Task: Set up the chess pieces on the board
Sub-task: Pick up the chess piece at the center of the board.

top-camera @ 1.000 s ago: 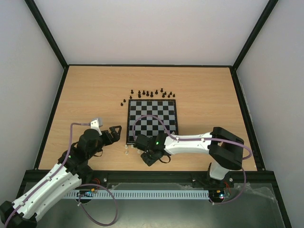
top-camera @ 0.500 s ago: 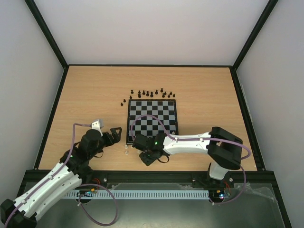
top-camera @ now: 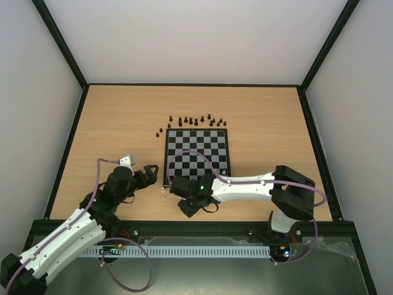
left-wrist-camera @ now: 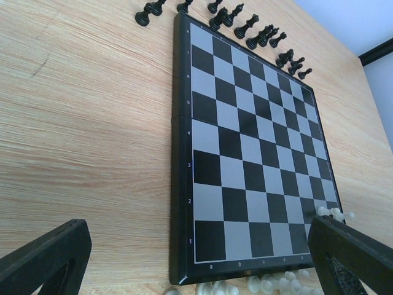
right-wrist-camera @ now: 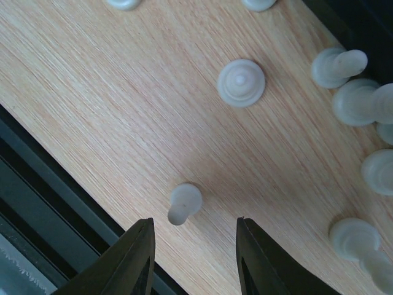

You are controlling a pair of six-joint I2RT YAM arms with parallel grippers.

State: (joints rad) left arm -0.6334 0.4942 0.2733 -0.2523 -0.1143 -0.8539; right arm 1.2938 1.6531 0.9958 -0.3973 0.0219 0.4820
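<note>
**Presently: right pincer poised above a cream piece, board nearly bare**

We show the board point(top-camera: 198, 153) lying in the middle of the tabletop point(top-camera: 110, 123), with a few cream pieces on squares near its near-right corner. The black pieces point(top-camera: 196, 121) stand off its far edge and the other cream pieces point(right-wrist-camera: 241, 82) are scattered off its near edge.

The right pincer point(right-wrist-camera: 193, 232) hangs over the cream group by the board's near-left corner. Its jaws are partly apart and nothing is between them. The nearest cream piece point(right-wrist-camera: 184, 203) sits just beyond the gap. The left pincer point(left-wrist-camera: 198, 224) waits at the board's left side, jaws wide apart and empty.

We judge the step in hand to be grasping that nearest piece. To do it well, we would:

- centre the gap over the piece's stem;
- descend straight and close gently, so the small figure neither tips nor squirts out;
- lift clear before crossing the board's raised border;
- stay clear of the neighbouring pieces, which stand well apart from it.

**Counts**

- Board: one.
- Pincers: two.
- Black pieces: about fifteen in the overhead view, though they are too small for certainty.
- Cream pieces: about ten at least partly visible in the right wrist view, and others may lie outside it.
</note>
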